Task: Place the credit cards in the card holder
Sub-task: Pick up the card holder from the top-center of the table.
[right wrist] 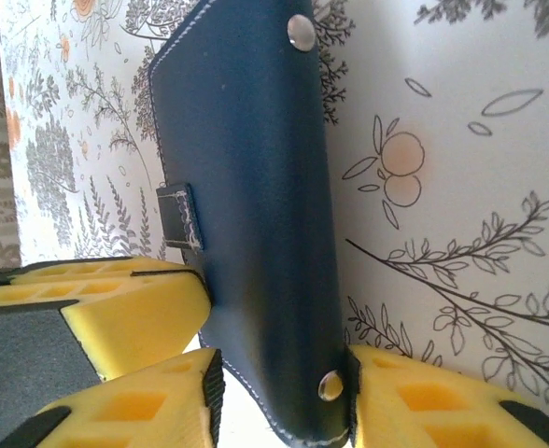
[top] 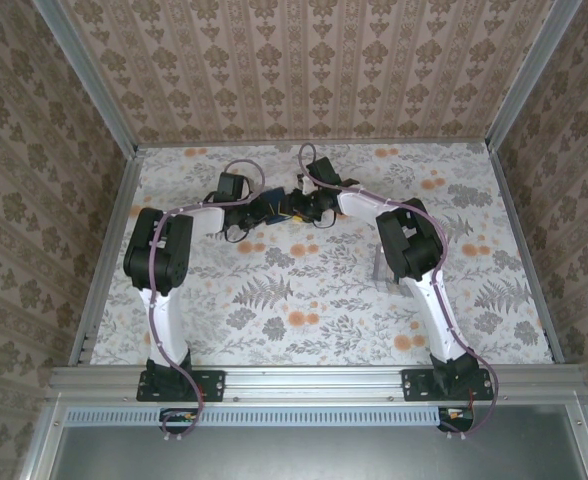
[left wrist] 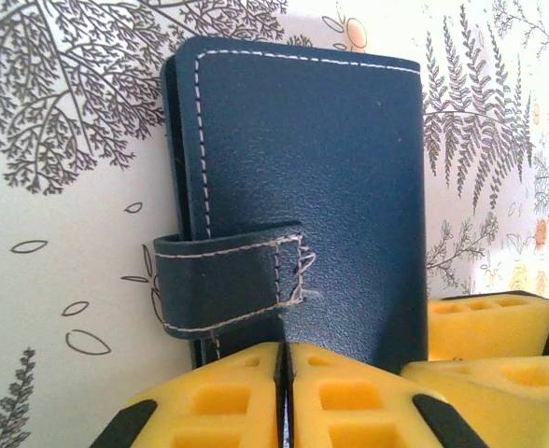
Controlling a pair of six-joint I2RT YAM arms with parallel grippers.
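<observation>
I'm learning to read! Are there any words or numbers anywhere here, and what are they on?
There are no words, numbers or logos to read anywhere.
The card holder is plain dark blue: pale stitching, a strap, blank metal snaps.
The table cover has just printed leaves and flowers.

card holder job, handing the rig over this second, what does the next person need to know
Pincers: the left pincer is shut at the near edge of the card holder, just below its strap. Whether it pinches the cover cannot be told. The right pincer is closing on the card holder, one finger on each side.
Where: the holder sits between both pincers at the far middle of the table.
Done: the holder is folded closed with the strap across it. Whether the credit cards are inside is hidden.
Left: probably confirm the cards are in, then release and back off.
</observation>
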